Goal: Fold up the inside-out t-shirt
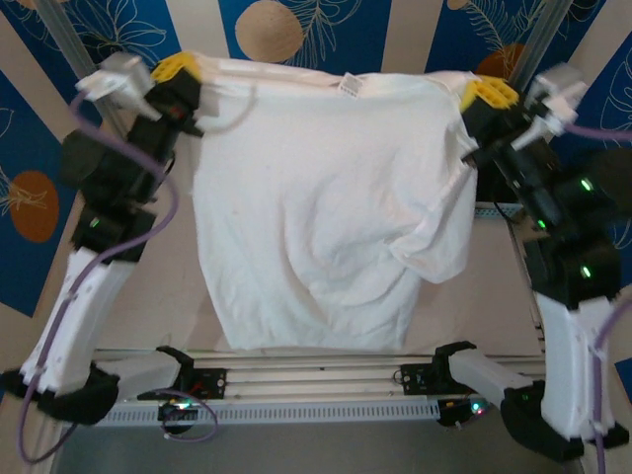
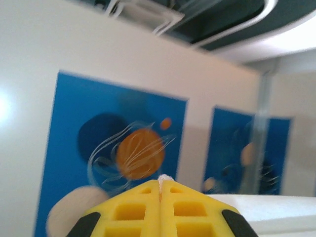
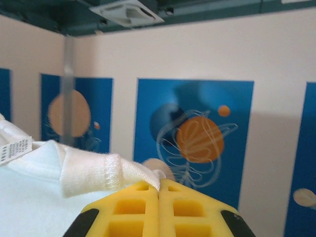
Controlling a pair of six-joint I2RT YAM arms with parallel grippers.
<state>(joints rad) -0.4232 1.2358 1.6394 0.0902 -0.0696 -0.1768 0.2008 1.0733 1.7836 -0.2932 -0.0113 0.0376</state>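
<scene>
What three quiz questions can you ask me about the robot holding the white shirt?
1. How many grippers pinch the t-shirt?
2. True or false: the t-shirt is black.
3. The grippers' fingers are: A red, B yellow, C green.

Key:
1. Two: the left gripper and the right gripper.
2. False, it is white.
3. B.

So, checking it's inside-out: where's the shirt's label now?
In the top view the label sits mid-way along the upper edge of the shirt, between the left pincer and the right pincer.
</scene>
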